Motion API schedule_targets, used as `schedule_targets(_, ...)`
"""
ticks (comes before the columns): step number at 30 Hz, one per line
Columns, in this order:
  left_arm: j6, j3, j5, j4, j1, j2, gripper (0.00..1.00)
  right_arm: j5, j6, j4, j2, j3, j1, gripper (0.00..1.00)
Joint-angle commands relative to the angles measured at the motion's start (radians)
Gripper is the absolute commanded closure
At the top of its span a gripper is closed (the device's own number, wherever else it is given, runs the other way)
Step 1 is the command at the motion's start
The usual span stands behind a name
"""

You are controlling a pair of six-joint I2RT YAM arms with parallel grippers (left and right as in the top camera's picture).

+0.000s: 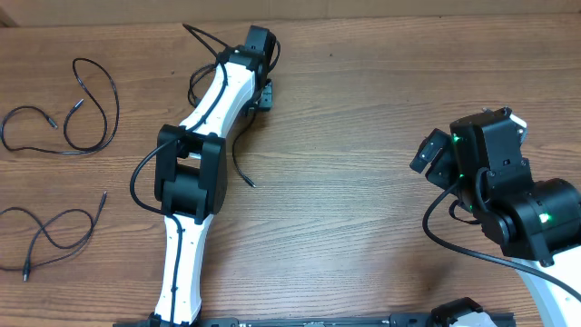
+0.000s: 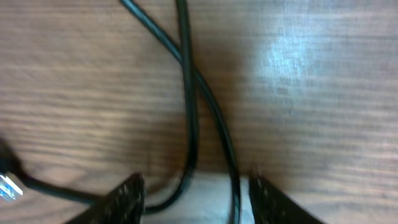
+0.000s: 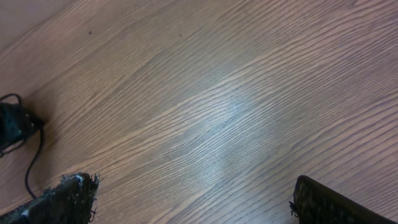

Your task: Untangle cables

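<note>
cables (image 2: 189,112), crossed between left gripper (image 2: 196,186), seemingly ungripped

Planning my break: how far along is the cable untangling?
Done: the upper cable and lower cable lie separate at far left. In hand: the left gripper is open around two crossing strands of the third cable. Left: laying that one out. The right gripper is open, empty.

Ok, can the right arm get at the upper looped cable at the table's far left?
Probably not: that cable lies across the table from the right gripper, with the left arm stretched between them.
</note>
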Motion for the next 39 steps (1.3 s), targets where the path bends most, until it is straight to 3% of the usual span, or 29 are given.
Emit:
schedule_targets(1,-0.006,-0.067,0.005,0.008,0.002,0.025,0.5,-0.021,0.004,0.006,-0.003,0.012,-0.004,0.0)
schedule_targets(4,-0.006,-0.1,-0.005,0.009,0.005,0.025,0.91,-0.021,0.004,0.006,-0.003,0.012,-0.004,0.0)
schedule_targets(5,-0.007,-0.105,-0.019,0.001,0.01,0.025,0.95,-0.021,0.004,0.006,-0.003,0.012,-0.004,0.0)
schedule_targets(9,-0.074,-0.105,-0.106,-0.058,0.04,0.021,0.96,-0.032,0.004,0.008,-0.003,0.012,-0.004,0.0)
schedule_targets(12,-0.19,-0.105,-0.184,-0.156,0.087,0.014,0.96,-0.059,0.004,0.016,-0.003,0.012,-0.004,0.0)
schedule_targets(19,-0.296,-0.105,-0.174,-0.324,0.2,0.014,0.95,-0.111,0.004,0.057,-0.003,0.012,-0.004,0.0)
schedule_targets(26,-0.289,-0.105,-0.15,-0.346,0.212,-0.008,0.96,-0.143,0.004,0.074,-0.003,0.012,-0.004,0.0)
schedule_targets(35,-0.212,-0.105,-0.033,-0.273,0.156,-0.166,0.96,-0.151,0.003,0.066,-0.003,0.012,-0.004,0.0)
schedule_targets(36,-0.212,-0.105,-0.034,-0.267,0.154,-0.182,0.87,-0.151,0.004,0.062,-0.003,0.012,-0.004,0.0)
schedule_targets(37,-0.212,-0.105,-0.05,-0.262,0.155,-0.199,0.54,-0.151,0.004,0.053,-0.003,0.012,-0.004,0.0)
schedule_targets(38,-0.212,-0.105,-0.064,-0.259,0.155,-0.21,0.13,-0.151,0.003,0.048,-0.003,0.012,-0.004,0.0)
schedule_targets(39,-0.217,-0.105,-0.091,-0.258,0.159,-0.224,0.01,-0.151,0.003,0.039,-0.003,0.012,-0.004,0.0)
